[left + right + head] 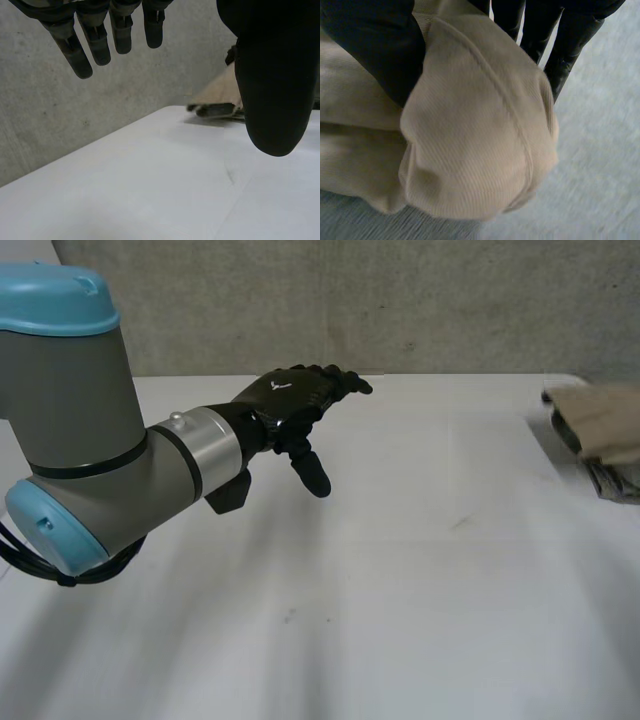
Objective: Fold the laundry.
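Beige cloth (480, 125), bunched thick, is pinched between the right hand's (375, 45) thumb and fingers (560, 40), with grey concrete showing behind. This looks like a grab on a fold. It'll want a firm pinch and a lift well clear before any spreading. At the table's (400, 590) right edge a folded pile (600, 420) sits close to the brink, so care is needed there. The left hand (290, 400) hovers spread and empty, with wide bare tabletop beneath it for laying out.

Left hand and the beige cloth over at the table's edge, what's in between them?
Nothing. The head view shows bare white table all the way from the left hand to the beige cloth.
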